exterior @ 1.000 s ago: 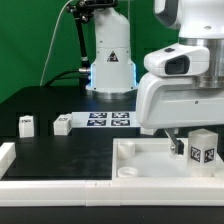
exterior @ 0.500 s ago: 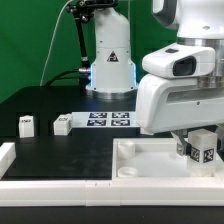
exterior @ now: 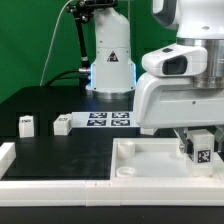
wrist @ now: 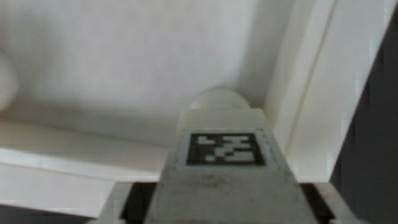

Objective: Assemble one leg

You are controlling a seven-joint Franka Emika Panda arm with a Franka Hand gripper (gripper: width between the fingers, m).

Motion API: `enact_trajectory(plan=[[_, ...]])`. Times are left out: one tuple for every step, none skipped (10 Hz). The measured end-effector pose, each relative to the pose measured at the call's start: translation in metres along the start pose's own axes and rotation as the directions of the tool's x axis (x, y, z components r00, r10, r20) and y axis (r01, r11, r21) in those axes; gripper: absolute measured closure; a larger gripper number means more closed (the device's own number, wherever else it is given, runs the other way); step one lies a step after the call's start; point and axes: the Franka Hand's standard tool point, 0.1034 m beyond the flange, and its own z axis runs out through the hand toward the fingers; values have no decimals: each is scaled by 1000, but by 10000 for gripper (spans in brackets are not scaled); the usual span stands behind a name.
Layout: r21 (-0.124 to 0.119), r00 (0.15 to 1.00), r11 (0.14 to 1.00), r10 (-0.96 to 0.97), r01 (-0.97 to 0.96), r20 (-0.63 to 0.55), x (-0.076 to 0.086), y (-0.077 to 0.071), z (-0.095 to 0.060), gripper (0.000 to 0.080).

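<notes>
My gripper [exterior: 199,146] is shut on a small white leg [exterior: 201,150] with a black-and-white tag on its face, and the leg stands in the near right corner of the large white tray-like panel [exterior: 150,160]. In the wrist view the leg [wrist: 226,140] points at the panel's inner corner by its raised rim [wrist: 306,90], and dark fingers [wrist: 139,205] flank it on both sides. Two more legs [exterior: 26,125] [exterior: 62,124] lie on the black table at the exterior view's left.
The marker board [exterior: 108,120] lies at the back in front of the robot base [exterior: 110,60]. A white rail [exterior: 5,155] runs along the table's front edge and the exterior view's left side. The arm's white body [exterior: 175,95] hangs over the panel.
The gripper has closed on the leg.
</notes>
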Motion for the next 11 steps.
enact_trajectory(plan=[[0, 986, 986, 164, -164, 1, 0, -1, 0, 510], [-2, 954, 954, 301, -301, 0, -1, -2, 0, 510], [-3, 922, 922, 386, -386, 0, -1, -4, 1, 510], [-7, 884, 884, 467, -467, -3, -2, -3, 1, 509], [-17, 843, 843, 538, -538, -9, -2, 1, 0, 508], [-27, 808, 808, 588, -589, -14, -3, 4, 0, 502], [-38, 776, 775, 631, -631, -20, -4, 8, 0, 502], [-52, 728, 727, 685, -685, -27, -5, 12, 0, 498], [-66, 693, 690, 720, -721, -34, -6, 18, -1, 498], [-73, 671, 668, 740, -740, -39, -7, 21, -1, 496], [-67, 613, 610, 789, -789, -39, -7, 20, 0, 496]])
